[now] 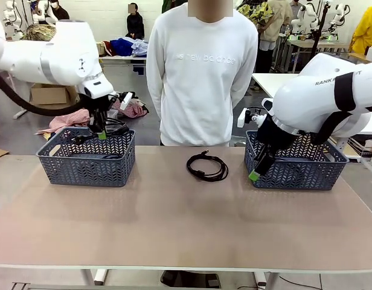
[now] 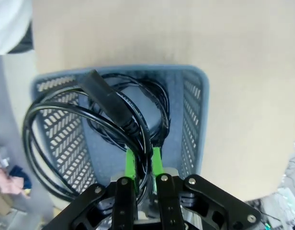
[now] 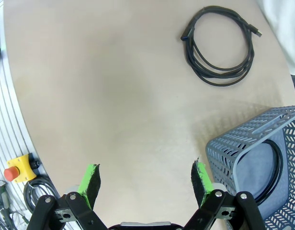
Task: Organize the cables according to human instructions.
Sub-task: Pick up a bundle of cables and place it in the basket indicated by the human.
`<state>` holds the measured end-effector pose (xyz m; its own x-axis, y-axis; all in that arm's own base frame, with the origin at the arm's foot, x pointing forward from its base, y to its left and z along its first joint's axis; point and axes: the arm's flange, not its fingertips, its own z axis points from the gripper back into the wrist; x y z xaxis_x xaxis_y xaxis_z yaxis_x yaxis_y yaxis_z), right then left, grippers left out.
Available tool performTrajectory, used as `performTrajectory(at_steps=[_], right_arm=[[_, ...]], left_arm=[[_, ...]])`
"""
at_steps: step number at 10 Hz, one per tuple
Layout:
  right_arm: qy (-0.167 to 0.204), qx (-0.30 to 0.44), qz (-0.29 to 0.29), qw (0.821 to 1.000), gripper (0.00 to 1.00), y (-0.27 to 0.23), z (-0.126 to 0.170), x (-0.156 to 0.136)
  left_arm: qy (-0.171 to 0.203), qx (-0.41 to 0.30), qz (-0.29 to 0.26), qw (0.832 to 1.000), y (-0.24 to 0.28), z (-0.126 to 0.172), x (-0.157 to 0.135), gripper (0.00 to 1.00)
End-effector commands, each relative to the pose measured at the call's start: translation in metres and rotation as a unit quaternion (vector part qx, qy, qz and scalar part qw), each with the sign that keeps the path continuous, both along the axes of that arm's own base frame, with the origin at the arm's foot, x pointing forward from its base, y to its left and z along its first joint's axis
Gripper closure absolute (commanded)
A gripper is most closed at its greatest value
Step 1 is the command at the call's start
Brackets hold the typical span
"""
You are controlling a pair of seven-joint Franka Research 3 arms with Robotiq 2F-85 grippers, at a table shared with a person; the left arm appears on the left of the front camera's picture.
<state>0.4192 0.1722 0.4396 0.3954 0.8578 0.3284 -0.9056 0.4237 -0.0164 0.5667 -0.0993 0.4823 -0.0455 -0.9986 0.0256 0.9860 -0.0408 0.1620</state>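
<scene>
Black cable coil (image 2: 138, 132) is hanging from L gripper (image 2: 143, 163), pads pinching tight on a few strands, chunky plug (image 2: 97, 86) sticking out over the loop. Coil is dangling above the left basket (image 2: 191, 120), and one side looks to be overhanging the rim. In front view L gripper (image 1: 101, 134) is sitting just over that basket (image 1: 83, 166). More black cord seems to be lying on the basket floor under it, can't separate it cleanly.

R gripper (image 3: 145, 175) is standing wide open w/ nothing between pads, hovering over bare table (image 3: 114, 96) just beside right basket (image 3: 233, 153). A dark loop looks to be lying inside that one. A loose coil (image 3: 221, 48) is lying flat mid-table, nr the person (image 1: 201, 72), well apart from both baskets.

Step in hand, my read: dropping the held coil into left basket. Doing it well:
- Centring the loop over the opening first.
- Lowering till the coil is sagging onto the floor, then opening. Releasing high is risking the plug catching the lattice or the loop draping over the wall.
- Lifting straight up after, so strands aren't snagging on pads.
</scene>
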Motion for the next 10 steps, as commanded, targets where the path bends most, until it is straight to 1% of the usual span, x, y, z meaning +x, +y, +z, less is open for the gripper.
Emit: performTrajectory(at_steps=[1,3,7,8,9,10], right_arm=[[-0.003,-0.005,-0.003,1.000,0.00,0.001,0.002,0.001],[-0.003,-0.005,-0.003,1.000,0.00,0.001,0.002,0.001],[-0.003,-0.005,-0.003,1.000,0.00,0.001,0.002,0.001],[-0.003,-0.005,-0.003,1.000,0.00,0.001,0.002,0.001],[-0.003,-0.005,-0.003,1.000,0.00,0.001,0.002,0.001],[-0.003,-0.005,-0.003,1.000,0.00,0.001,0.002,0.001]], left_arm=[[-0.019,-0.017,-0.011,1.000,0.016,-0.011,-0.011,1.00],[-0.025,-0.016,-0.001,1.000,0.027,-0.027,-0.008,1.00],[-0.014,-0.035,-0.003,0.999,0.034,-0.041,-0.005,1.00],[-0.008,-0.036,0.003,0.999,0.035,-0.044,-0.002,0.65],[-0.003,-0.034,0.007,0.999,0.035,-0.044,0.000,0.65],[0.003,-0.033,0.013,0.999,0.036,-0.041,0.000,0.46]])
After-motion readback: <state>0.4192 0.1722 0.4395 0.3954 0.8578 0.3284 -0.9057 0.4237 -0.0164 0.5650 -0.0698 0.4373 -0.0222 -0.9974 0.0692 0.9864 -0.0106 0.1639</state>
